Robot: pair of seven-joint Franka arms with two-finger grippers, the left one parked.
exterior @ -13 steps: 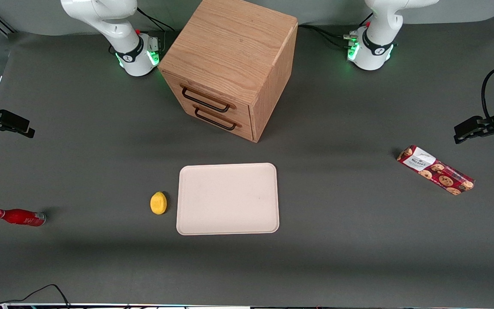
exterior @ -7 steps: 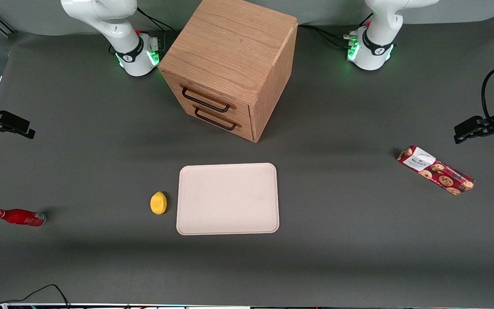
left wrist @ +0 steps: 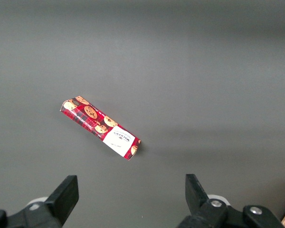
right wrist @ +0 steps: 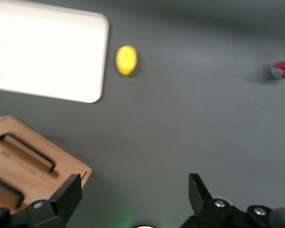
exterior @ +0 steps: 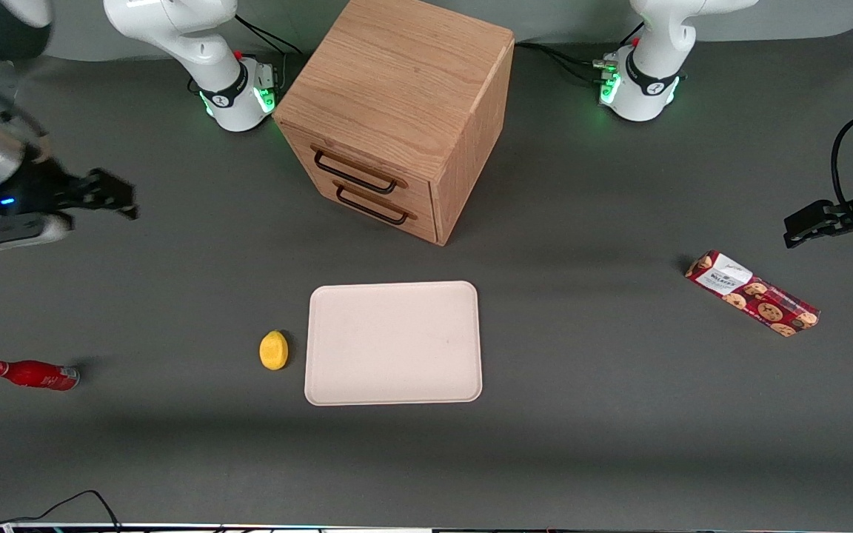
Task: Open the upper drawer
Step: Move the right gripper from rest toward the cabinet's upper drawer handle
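The wooden cabinet (exterior: 404, 96) stands between the two arm bases, its front turned toward the working arm's end of the table. The upper drawer (exterior: 367, 164) is shut flush, and its dark bar handle (exterior: 356, 172) sits just above the like lower drawer (exterior: 382, 201). My gripper (exterior: 112, 196) hovers above the table toward the working arm's end, well apart from the cabinet's front. Its fingers are open with nothing between them. The right wrist view shows the gripper (right wrist: 133, 190) over bare table, with the cabinet (right wrist: 23, 166) beside one finger.
A beige tray (exterior: 393, 343) lies nearer the front camera than the cabinet, with a lemon (exterior: 273, 349) beside it. A red bottle (exterior: 32, 374) lies on its side toward the working arm's end. A cookie box (exterior: 751, 293) lies toward the parked arm's end.
My gripper has swung in from the table's end toward the cabinet, and more of the arm now shows, blurred by motion. The drawers and the other objects have not moved.
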